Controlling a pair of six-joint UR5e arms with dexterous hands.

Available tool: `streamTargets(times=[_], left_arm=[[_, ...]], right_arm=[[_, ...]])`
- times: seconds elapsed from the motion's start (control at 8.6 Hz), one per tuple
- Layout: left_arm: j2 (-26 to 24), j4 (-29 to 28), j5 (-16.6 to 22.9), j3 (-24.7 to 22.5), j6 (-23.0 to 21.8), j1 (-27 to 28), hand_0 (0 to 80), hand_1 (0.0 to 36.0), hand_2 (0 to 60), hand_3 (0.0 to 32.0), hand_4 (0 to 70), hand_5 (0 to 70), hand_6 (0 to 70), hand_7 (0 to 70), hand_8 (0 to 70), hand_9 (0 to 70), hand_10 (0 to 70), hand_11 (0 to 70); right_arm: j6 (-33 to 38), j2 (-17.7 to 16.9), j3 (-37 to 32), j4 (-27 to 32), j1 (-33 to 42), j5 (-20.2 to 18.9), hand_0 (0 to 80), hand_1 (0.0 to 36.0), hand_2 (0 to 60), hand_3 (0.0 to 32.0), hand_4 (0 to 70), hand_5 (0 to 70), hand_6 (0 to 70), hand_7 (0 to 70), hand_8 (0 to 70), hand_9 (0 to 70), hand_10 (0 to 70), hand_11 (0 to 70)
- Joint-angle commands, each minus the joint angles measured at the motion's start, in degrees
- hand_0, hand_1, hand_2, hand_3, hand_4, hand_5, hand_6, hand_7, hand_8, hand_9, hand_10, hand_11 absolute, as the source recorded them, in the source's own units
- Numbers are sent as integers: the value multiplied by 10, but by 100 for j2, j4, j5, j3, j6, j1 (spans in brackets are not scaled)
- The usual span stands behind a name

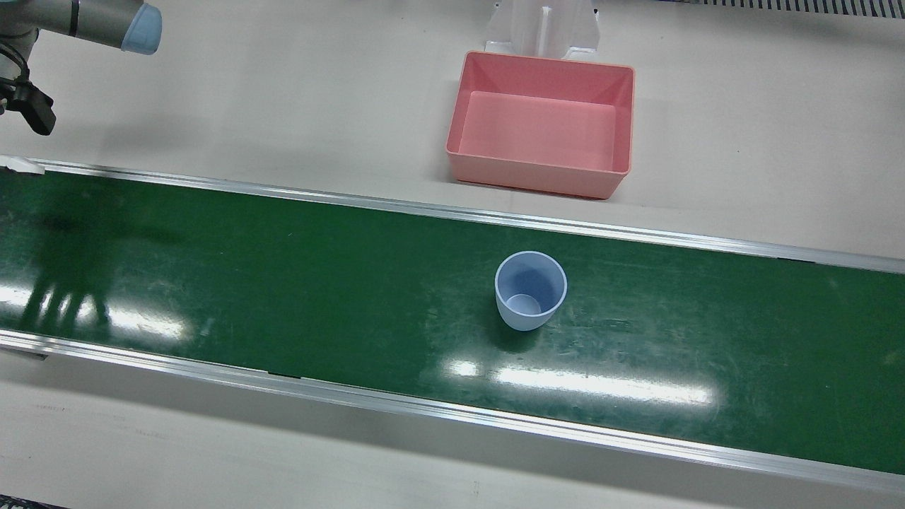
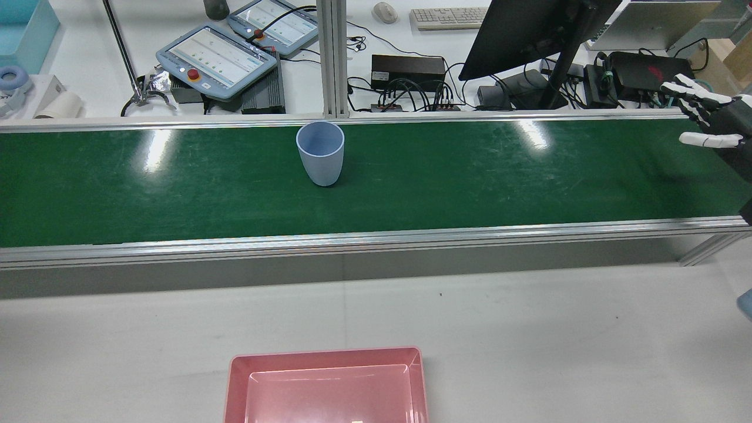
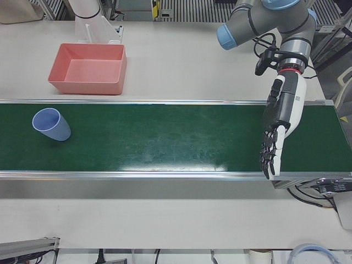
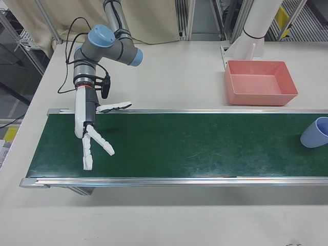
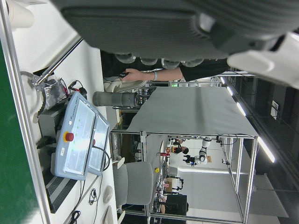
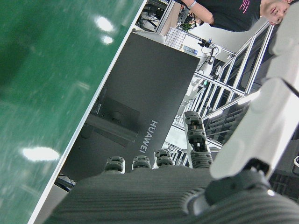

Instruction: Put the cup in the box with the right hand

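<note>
Green conveyor belt (image 2: 470,176) spans the table. Behind it: two control tablets (image 2: 217,56), a black monitor (image 2: 523,32), a keyboard (image 2: 449,17), a mouse (image 2: 385,12), tangled cables (image 2: 411,94).

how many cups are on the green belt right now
1. A single blue cup stands upright on the green belt, on the stretch in front of the empty pink box. Both hands are far from it, at the belt's ends: right hand, left hand.

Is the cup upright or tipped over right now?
Upright. The cup stands on its base on the green belt, open mouth up; the front view looks down into its empty inside.
</note>
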Motion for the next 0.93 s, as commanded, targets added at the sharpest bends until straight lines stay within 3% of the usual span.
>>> streamTargets(times=[0.0,0.23,0.47,0.58,0.81], left_arm=[[0,0,-3,7,0,0,0,0,0,0,0,0,0,0,0,0,0,0],[0,0,-3,7,0,0,0,0,0,0,0,0,0,0,0,0,0,0],[0,0,6,7,0,0,0,0,0,0,0,0,0,0,0,0,0,0],[0,0,-3,7,0,0,0,0,0,0,0,0,0,0,0,0,0,0],[0,0,-3,7,0,0,0,0,0,0,0,0,0,0,0,0,0,0]], right_arm=[[20,-7,8,0,3,0,456,63,11,46,78,32,22,93,7,39,18,38],[20,-7,16,0,3,0,431,91,119,46,54,32,22,93,8,40,18,38],[-15,-16,8,0,-14,0,448,71,47,48,68,32,21,90,9,41,17,38],[-24,-16,8,0,-40,0,438,79,85,44,62,32,21,89,9,41,18,39],[-59,-25,-1,0,-128,9,446,71,48,48,63,32,21,86,10,41,20,41]])
